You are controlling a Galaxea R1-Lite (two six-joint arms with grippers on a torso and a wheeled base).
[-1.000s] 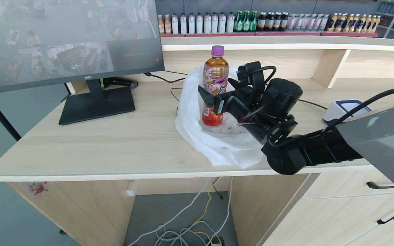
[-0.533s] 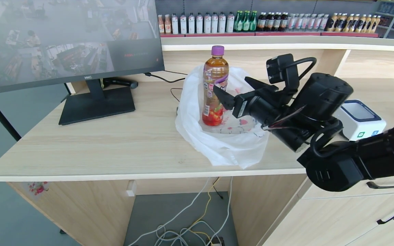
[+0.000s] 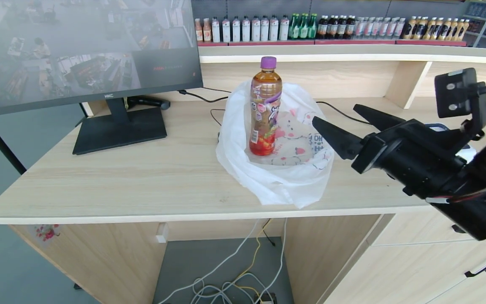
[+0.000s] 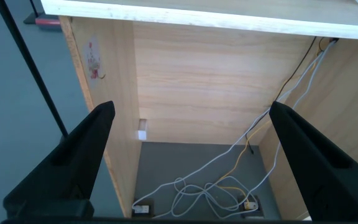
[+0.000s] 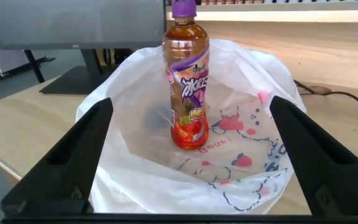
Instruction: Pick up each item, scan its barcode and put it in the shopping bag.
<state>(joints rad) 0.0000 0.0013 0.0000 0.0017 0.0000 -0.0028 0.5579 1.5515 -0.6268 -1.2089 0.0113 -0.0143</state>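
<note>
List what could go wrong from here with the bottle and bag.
1. The bottle stands tall and upright on loose plastic inside the bag. A brush from the open right gripper, which is close beside the bag, could topple it.
2. The bag's front fold reaches the front edge of the counter, so a snag on the plastic might drag bag and bottle off.

Passage over counter between monitor base at left and shopping bag at centre, 1 upright bottle blocks bag's left part, room inside bag right of bottle, raised ledge walls far side.
</note>
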